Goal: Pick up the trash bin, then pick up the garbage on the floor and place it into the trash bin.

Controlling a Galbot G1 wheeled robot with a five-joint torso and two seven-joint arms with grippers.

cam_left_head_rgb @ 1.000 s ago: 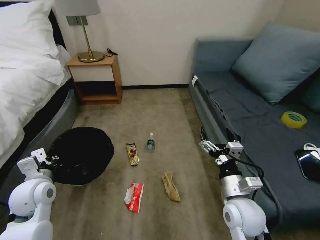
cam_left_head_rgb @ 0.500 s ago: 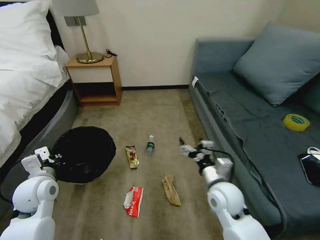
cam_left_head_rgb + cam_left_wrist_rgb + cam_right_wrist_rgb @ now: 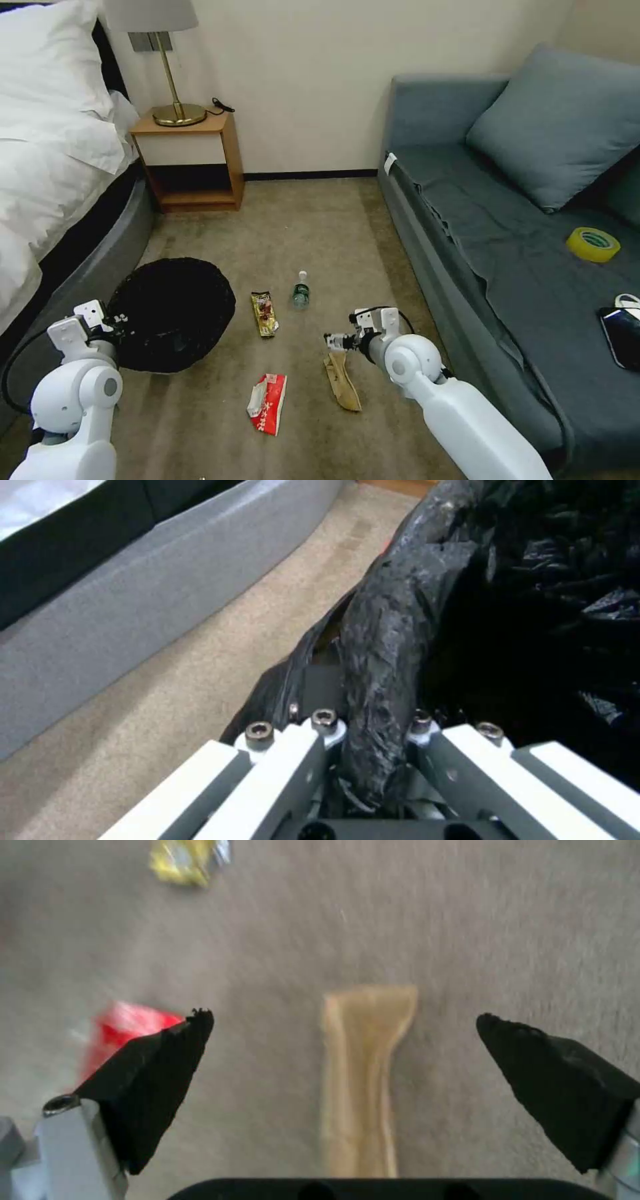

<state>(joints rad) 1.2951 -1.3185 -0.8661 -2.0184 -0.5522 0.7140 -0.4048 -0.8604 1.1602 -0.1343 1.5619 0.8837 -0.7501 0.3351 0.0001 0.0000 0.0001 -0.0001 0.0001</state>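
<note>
The trash bin (image 3: 170,313), lined with a crinkled black bag (image 3: 507,630), tilts just above the carpet at the left. My left gripper (image 3: 113,321) is shut on its rim, and the left wrist view shows the fingers (image 3: 313,735) pinching the bag's edge. Garbage lies on the floor: a tan paper wrapper (image 3: 343,381), a red-and-white packet (image 3: 267,395), a gold snack wrapper (image 3: 265,313) and a small clear bottle (image 3: 301,291). My right gripper (image 3: 333,341) hangs open over the tan wrapper's far end. In the right wrist view the tan wrapper (image 3: 363,1075) lies between the spread fingers (image 3: 160,1075).
A bed (image 3: 53,173) runs along the left, with a wooden nightstand (image 3: 193,160) and lamp behind it. A grey sofa (image 3: 507,253) lines the right, holding a cushion, a yellow tape roll (image 3: 593,244) and a dark flat item (image 3: 623,333). Beige carpet (image 3: 313,227) lies open between them.
My right arm has swung from the sofa's edge leftward and down, and its gripper now hangs over the tan wrapper. The bin stays held in my left gripper, nudged slightly right.
</note>
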